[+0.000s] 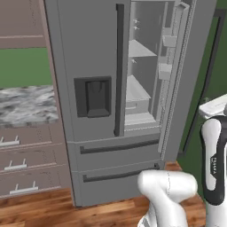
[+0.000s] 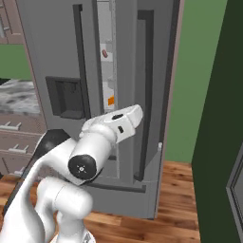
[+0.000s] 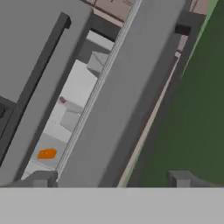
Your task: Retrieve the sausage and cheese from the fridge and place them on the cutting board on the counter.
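At frame bottom, gripper: hand view; two dark fingertips stand wide apart, holding nothing.
Fridge: right door ajar, only a narrow gap onto white shelves.
Cheese: orange wedge, lower left, on a shelf.
Sausage: reddish link, upper centre of right base view.
Next move: probably swing the door wider before reaching in, so the arm clears its edge.
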Available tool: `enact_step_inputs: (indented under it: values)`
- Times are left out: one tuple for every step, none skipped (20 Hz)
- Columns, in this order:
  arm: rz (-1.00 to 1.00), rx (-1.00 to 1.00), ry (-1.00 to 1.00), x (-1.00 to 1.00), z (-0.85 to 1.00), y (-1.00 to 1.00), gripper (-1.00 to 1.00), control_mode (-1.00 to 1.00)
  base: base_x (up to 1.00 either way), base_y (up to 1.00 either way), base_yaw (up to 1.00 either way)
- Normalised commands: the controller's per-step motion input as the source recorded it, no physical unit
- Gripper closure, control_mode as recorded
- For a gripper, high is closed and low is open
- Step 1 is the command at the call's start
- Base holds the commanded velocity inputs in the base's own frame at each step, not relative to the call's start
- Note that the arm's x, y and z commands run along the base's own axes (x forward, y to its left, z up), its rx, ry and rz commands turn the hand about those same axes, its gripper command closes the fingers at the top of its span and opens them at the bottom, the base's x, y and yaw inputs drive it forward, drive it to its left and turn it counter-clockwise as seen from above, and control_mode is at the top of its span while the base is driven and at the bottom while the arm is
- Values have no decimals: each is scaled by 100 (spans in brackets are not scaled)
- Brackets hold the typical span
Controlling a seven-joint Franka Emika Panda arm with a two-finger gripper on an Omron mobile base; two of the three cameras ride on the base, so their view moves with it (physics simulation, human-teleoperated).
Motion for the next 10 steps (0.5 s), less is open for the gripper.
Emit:
enact_step_inputs:
  values:
    - [-12, -47, 28, 0, 0, 100, -100, -100, 0, 0, 0]
    - [-11, -52, 37, 0, 0, 100, -100, -100, 0, 0, 0]
    - [-9, -54, 37, 0, 0, 100, -100, -100, 0, 0, 0]
    - [-7, -51, 36, 7, -5, 100, -100, -100, 0, 0, 0]
    - [-4, -48, 36, 17, -4, 100, -100, -100, 0, 0, 0]
    - [0, -48, 32, 19, -10, 100, -100, -100, 0, 0, 0]
    - [0, -47, 29, 19, -15, 100, -100, -100, 0, 0, 0]
    - [12, -46, 10, 0, -34, 91, -100, -100, 0, 0, 0]
    - [17, -44, 8, 0, -50, 80, -100, -100, 0, 0, 0]
    - [7, -38, 14, 10, -45, 86, -100, -100, 0, 0, 0]
